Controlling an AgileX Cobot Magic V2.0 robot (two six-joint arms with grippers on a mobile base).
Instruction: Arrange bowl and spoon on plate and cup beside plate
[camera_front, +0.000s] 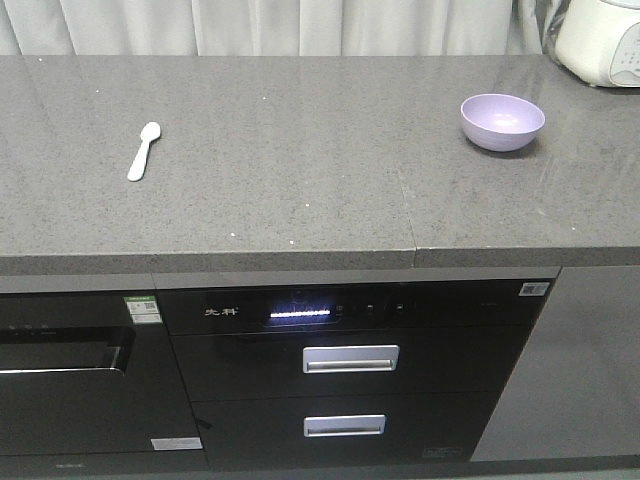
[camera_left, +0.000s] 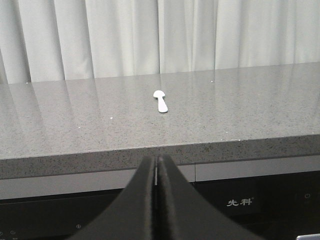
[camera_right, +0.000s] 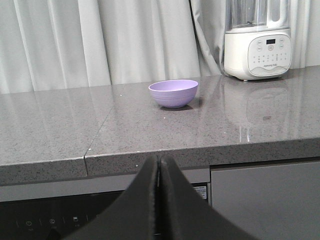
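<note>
Pretty even, soft indoor light all round, nothing harsh. The counter (camera_left: 100, 125) is glossy, so the pale curtain (camera_left: 125, 35) smears down it in washed-out streaks in both wrist views, and the blender (camera_right: 257, 40) mirrors in it too. The bowl (camera_right: 173, 93) drops just a faint shadow on its right. The left gripper (camera_left: 156, 160) and right gripper (camera_right: 160, 160) sit dark and blurry up close. The lit display (camera_front: 300, 317) glows blown-out in the slightly grainy front view.

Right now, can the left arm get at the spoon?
Probably yes. The spoon lies on bare counter straight ahead of the shut left claw, nothing between them. It must open first.
</note>
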